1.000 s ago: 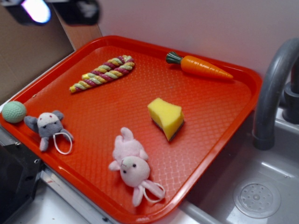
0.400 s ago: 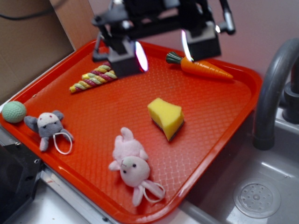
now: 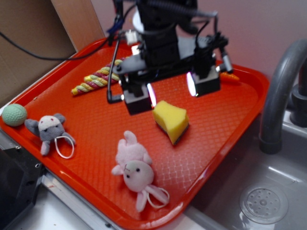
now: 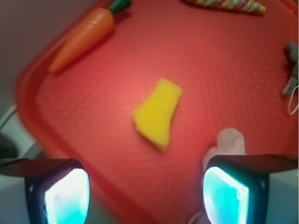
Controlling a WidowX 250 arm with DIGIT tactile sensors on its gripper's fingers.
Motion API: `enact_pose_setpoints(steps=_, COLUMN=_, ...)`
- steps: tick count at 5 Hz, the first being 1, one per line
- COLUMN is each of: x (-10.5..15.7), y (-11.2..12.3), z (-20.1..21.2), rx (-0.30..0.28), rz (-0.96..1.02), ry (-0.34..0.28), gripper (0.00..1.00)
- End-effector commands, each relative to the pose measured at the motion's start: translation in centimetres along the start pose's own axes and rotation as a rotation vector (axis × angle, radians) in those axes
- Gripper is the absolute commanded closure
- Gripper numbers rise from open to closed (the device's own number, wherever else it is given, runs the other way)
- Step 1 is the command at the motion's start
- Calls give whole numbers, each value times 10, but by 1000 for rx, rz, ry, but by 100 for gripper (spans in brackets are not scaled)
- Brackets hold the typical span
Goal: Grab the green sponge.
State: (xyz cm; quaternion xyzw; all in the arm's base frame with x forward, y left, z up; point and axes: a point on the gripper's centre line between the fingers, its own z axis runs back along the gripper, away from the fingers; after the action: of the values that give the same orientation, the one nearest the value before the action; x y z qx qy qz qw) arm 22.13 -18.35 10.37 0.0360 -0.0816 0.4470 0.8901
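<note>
Yellow foam of the green sponge point(image 3: 171, 120) sits untouched on your red tray point(image 3: 225, 124), your gripper point(image 3: 171, 92) above it, fingers point(image 3: 137, 99) spread wide.

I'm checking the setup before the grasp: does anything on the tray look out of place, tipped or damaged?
Nothing stands out. The yellow foam sponge lies flat on the red plastic tray, apart from the pink plush bunny and the orange toy carrot. The open gripper hangs above the sponge without touching it.
</note>
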Motion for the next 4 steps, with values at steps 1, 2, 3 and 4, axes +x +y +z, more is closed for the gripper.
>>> enact_pose_setpoints(steps=1, x=37, y=2, z=-30, rx=-34, rz=29, ry=32, gripper=0)
enact_pose_setpoints(steps=2, x=41, y=-3, z=-50, rx=-27, rz=-1, ry=64, gripper=0)
enact_pose_setpoints(steps=3, x=41, y=-10, z=-69, rx=-20, rz=-57, ry=125, gripper=0)
enact_pose_setpoints(steps=4, x=41, y=-7, z=-85, rx=-15, rz=-54, ry=176, gripper=0)
